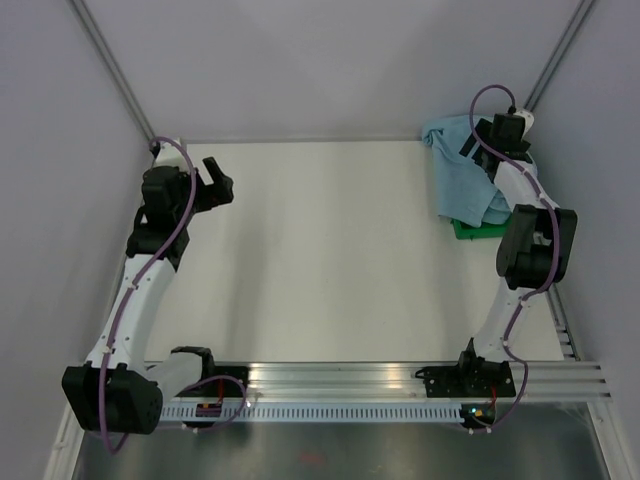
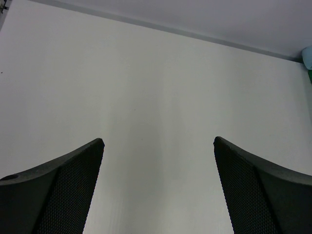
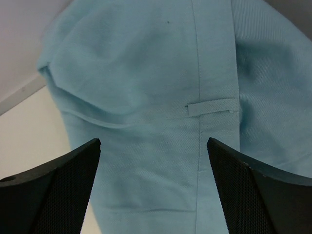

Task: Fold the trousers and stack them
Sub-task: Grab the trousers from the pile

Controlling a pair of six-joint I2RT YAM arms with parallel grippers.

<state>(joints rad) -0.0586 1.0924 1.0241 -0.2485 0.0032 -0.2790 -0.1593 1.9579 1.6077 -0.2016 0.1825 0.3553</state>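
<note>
Right gripper (image 3: 153, 144), spread wide, hangs over the trousers (image 3: 146, 73); left gripper (image 2: 158, 141), equally spread, over the table (image 2: 156, 73)

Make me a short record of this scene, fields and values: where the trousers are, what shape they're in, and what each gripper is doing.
garment: trousers, light blue, bunched in the far right corner, not folded
underneath: green tray, mostly covered by the cloth
left side: left gripper open above the bare table, holding nothing
right side: right gripper open, close over the trousers, nothing gripped
detail: belt loop visible ahead of the right fingers
task status: folding not begun
</note>
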